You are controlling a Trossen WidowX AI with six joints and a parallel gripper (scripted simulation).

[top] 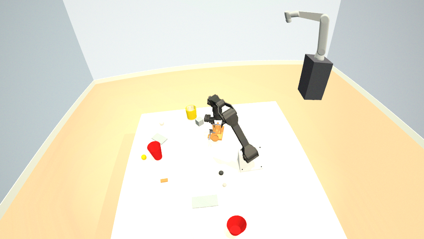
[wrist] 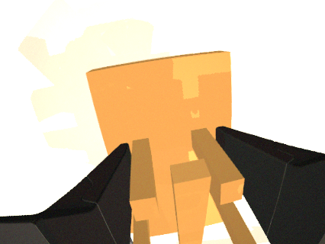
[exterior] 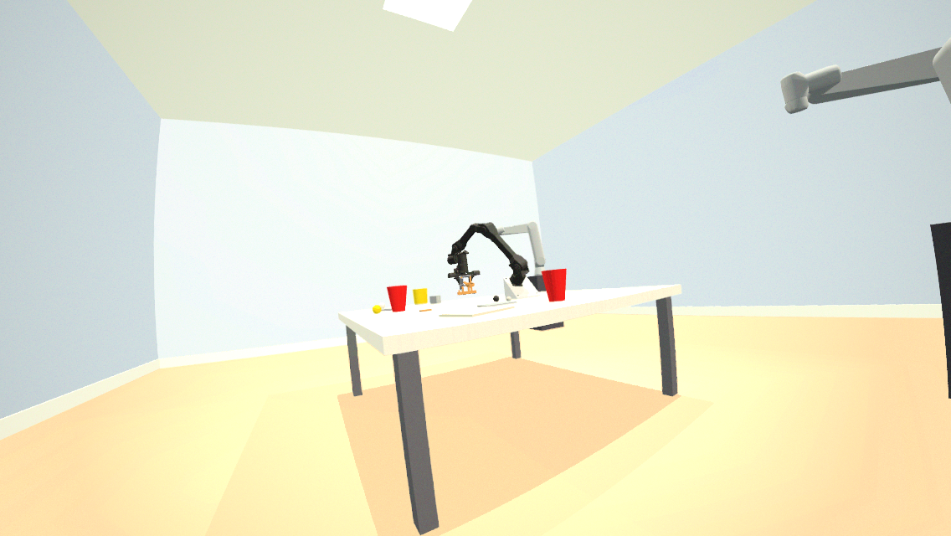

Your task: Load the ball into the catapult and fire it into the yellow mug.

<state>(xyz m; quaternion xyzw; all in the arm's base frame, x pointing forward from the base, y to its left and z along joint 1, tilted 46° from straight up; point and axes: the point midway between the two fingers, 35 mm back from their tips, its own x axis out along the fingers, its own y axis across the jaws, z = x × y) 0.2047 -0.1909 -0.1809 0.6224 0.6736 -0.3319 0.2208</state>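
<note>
My gripper [top: 218,126] [exterior: 467,281] [wrist: 173,142] is shut on the orange catapult [top: 220,136] [exterior: 467,291] [wrist: 133,103], one finger outside each upright. The catapult hangs a little above the table, its shadow set off to one side in the wrist view. Its round cup faces the front of the table. No ball is visible in it. The yellow mug [top: 191,114] [exterior: 419,296] stands upright at the back edge, left of the catapult. A yellow ball [top: 143,157] [exterior: 376,308] lies at the left, a black ball [top: 221,172] [exterior: 496,298] and a small white ball [top: 224,184] nearer the front.
A grey cube [top: 199,121] [exterior: 434,298] sits between mug and gripper. One red cup [top: 155,151] [exterior: 397,298] stands left, another red cup [top: 236,226] [exterior: 554,285] at the front. An orange block [top: 164,180] and a pale flat panel [top: 204,201] lie on the table.
</note>
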